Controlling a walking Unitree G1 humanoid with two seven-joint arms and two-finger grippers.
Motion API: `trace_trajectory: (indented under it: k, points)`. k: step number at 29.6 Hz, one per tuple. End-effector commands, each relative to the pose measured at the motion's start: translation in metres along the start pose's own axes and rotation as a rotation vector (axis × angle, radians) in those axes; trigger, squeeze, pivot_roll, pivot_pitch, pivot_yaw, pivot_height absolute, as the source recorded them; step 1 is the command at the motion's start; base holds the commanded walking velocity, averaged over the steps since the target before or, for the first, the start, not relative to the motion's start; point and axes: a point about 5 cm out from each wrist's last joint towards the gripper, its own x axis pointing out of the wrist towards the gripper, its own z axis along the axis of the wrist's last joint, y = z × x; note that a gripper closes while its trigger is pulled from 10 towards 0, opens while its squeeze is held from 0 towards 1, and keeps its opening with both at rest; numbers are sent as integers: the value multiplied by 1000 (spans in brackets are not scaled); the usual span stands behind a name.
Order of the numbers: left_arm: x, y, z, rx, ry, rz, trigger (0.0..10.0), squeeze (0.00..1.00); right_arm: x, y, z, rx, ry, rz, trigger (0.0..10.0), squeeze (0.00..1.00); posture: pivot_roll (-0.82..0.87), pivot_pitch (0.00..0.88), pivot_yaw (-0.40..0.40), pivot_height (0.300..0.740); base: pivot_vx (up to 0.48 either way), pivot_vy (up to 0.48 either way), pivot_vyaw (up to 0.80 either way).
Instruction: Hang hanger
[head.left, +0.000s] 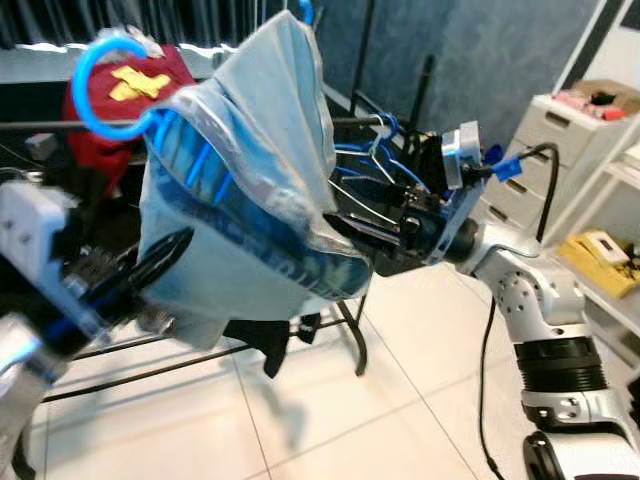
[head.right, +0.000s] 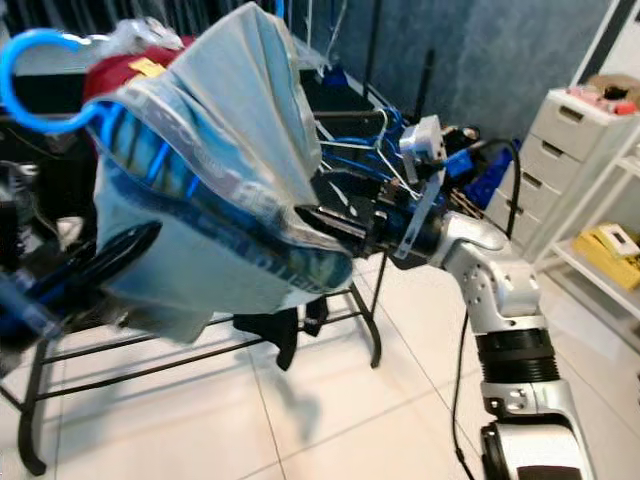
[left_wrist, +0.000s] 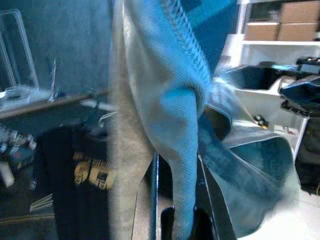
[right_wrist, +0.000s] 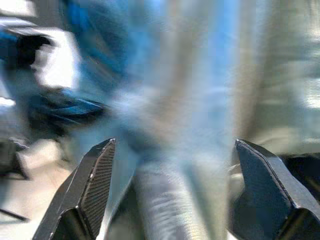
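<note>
**Hanger with pale blue garment held up in front of the rack**

Hanger (head.left: 105, 85), blue plastic with a big round hook, carries a light blue garment (head.left: 250, 170) and sits high in the head views, its hook curling up just in front of the dark rail of the clothes rack (head.left: 355, 330). The garment drapes down from it in loose folds.

The left gripper (head.left: 150, 262) reaches up from below on the robot's left, its black fingers against the left edge of the garment; the cloth hides the tips, so I cannot tell whether they are closed on anything. The right gripper (right_wrist: 172, 192) comes in from the robot's right, pressed up to the garment's far side. In the right wrist view its two black fingers (right_wrist: 92, 187) stand wide apart with blurred blue cloth between and beyond them.

Behind the garment, several blue and wire hangers (head.left: 375, 150) hang bunched on the rail, and a red garment (head.left: 135, 85) hangs farther back. White drawers (head.left: 550, 140) stand on the right on the pale tiled floor (head.left: 380, 420).
</note>
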Motion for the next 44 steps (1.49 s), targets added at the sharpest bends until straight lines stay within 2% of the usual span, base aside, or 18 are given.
trace_trajectory:
  k: [1, 3, 5, 10, 11, 14, 16, 17, 19, 22, 30, 32, 39, 40, 41, 42, 43, 44]
  points:
    - [8, -4, -5, 2, 62, -1, 10000, 0, 2, 5, 8, 5, -24, 31, 10000, 0, -6, 0, -82, 740, 0, 0, 0]
    - [18, 3, -3, 23, 109, 75, 10000, 0, 6, 13, 11, 16, -30, 75, 10000, 0, -2, 0, -81, 740, 0, 0, 0]
    - [22, 9, 0, 17, 114, 141, 10000, 0, 8, 14, 10, 10, -24, 67, 10000, 0, 0, 0, -79, 740, 0, 0, 0]
    - [26, 10, 3, 21, 125, 177, 10000, 0, 10, 11, 10, -14, -17, 22, 10000, 0, 8, 0, -79, 740, 0, 0, 0]
    - [28, 5, 3, 24, 139, 161, 10000, 0, 13, 5, 12, -40, -25, -35, 10000, 0, 10, 0, -80, 740, 0, 0, 0]
    - [29, 2, 4, 27, 150, 147, 10000, 0, 15, 1, 13, -57, -32, -75, 10000, 0, 10, 0, -80, 740, 0, 0, 0]
    - [30, -5, 4, 26, 171, 124, 10000, 0, 16, -10, 18, -111, -32, -177, 10000, 0, 17, 0, -82, 740, 0, 0, 0]
    - [30, -5, 4, 26, 171, 124, 10000, 0, 16, -10, 18, -111, -32, -177, 10000, 0, 17, 0, -82, 740, 0, 0, 0]
    - [30, -9, 5, 21, 188, 101, 10000, 0, 14, -18, 21, -154, -21, -259, 10000, 0, 17, 0, -82, 740, 0, 0, 0]
    - [30, -14, 8, 13, 186, 74, 10000, 0, 12, -21, 20, -175, -7, -298, 10000, 0, 18, 0, -83, 740, 0, 0, 0]
    - [34, -24, 13, -3, 167, 24, 10000, 0, 13, -21, 15, -181, 16, -310, 10000, 0, 25, 0, -84, 740, 0, 0, 0]
    - [38, -31, 15, -18, 157, 3, 10000, 0, 17, -19, 11, -184, 33, -294, 10000, 0, 28, 0, -86, 740, 0, 0, 0]
    - [41, -38, 17, -33, 152, -7, 10000, 0, 19, -20, 5, -193, 55, -303, 9922, 0, 29, 0, -87, 740, 0, 0, 0]
    - [42, -40, 18, -39, 146, -14, 10000, 0, 20, -20, 2, -194, 65, -309, 7843, 0, 29, 0, -88, 740, 0, 0, 0]
    - [42, -40, 18, -39, 146, -14, 10000, 0, 20, -20, 2, -194, 65, -309, 7843, 0, 29, 0, -88, 740, 0, 0, 0]
    - [44, -42, 20, -49, 137, -23, 10000, 0, 20, -21, 0, -193, 74, -315, 1255, 0, 30, 0, -88, 740, 0, 0, 0]
    - [44, -42, 20, -49, 137, -23, 10000, 0, 20, -21, 0, -193, 74, -315, 1255, 0, 30, 0, -88, 740, 0, 0, 0]
    - [45, -44, 22, -56, 128, -34, 10000, 0, 20, -22, -1, -190, 80, -319, 0, 0, 31, 0, -90, 740, 0, 0, 0]
